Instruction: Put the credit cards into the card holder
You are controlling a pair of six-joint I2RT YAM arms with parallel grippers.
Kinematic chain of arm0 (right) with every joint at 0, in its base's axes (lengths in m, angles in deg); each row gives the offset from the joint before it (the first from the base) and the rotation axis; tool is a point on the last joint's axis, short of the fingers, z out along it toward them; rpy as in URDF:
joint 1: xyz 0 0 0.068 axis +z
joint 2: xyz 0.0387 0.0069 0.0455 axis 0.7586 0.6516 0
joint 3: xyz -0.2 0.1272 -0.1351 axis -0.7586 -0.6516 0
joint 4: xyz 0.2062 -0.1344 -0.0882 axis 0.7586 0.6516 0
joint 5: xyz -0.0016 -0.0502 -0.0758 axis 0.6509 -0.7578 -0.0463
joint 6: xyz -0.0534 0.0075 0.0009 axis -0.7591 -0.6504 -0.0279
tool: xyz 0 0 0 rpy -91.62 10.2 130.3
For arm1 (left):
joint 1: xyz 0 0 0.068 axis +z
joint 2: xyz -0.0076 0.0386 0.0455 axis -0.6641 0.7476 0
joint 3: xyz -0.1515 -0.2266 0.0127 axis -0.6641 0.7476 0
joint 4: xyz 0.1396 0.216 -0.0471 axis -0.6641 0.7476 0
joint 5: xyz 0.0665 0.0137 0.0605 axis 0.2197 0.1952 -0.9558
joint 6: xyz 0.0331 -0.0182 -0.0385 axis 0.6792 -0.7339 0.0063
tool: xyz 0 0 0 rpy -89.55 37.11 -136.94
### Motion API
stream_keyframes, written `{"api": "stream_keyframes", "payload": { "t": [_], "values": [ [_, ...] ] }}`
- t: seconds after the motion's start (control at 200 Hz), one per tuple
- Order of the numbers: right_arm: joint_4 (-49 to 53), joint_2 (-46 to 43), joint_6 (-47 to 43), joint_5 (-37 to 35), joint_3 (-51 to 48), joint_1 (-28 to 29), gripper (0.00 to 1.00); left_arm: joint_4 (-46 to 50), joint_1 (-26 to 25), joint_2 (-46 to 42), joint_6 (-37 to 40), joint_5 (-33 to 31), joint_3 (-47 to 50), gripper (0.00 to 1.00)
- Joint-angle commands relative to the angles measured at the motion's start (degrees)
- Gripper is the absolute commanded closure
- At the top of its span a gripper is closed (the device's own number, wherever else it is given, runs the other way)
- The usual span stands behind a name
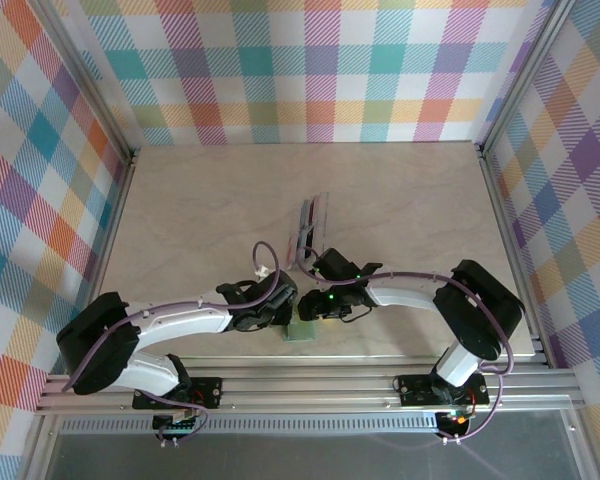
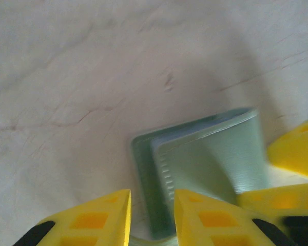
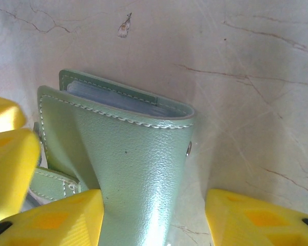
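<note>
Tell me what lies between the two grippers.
The card holder lies between the left gripper and the right gripper, as the top view shows.

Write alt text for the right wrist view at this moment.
A pale green card holder sits partly open on a marbled table. Its stitched cover rises between the yellow fingers of the right gripper, which stand open with a gap on one side. Clear card sleeves show under the cover.

Beige marbled tabletop (image 1: pixel 400 200); plaid walls (image 1: pixel 320 70) three sides; aluminium rails (image 1: pixel 310 385) front
</note>
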Motion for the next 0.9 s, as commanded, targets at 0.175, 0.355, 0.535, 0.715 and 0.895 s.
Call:
{"api": "stream_keyframes", "payload": {
  "t": [0.175, 0.355, 0.535, 0.715, 0.895],
  "values": [
    [-2.2, 1.4, -0.4, 5.8, 0.4, 0.5, 0.4, -4.4, -0.8, 3.6, -2.0, -0.4, 4.6, 0.73],
    [-7.6, 2.6, 0.4, 14.0, -0.6, 0.5, 0.38, -5.1, -0.9, 2.9, -2.9, -1.2, 7.4, 0.73],
    [-12.6, 5.3, 2.5, 20.5, -1.2, 0.5, 0.41, -6.1, -0.8, 1.6, -4.3, -2.2, 10.7, 0.73],
    [-17.7, 7.1, 4.7, 24.9, -1.7, 0.5, 0.44, -8.2, -0.9, 2.2, -5.3, -2.8, 13.4, 0.73],
    [-18.0, 6.1, 5.0, 24.6, -1.4, 0.5, 0.56, -10.9, -0.9, 3.5, -6.2, -2.4, 15.5, 0.73]
  ]
}}
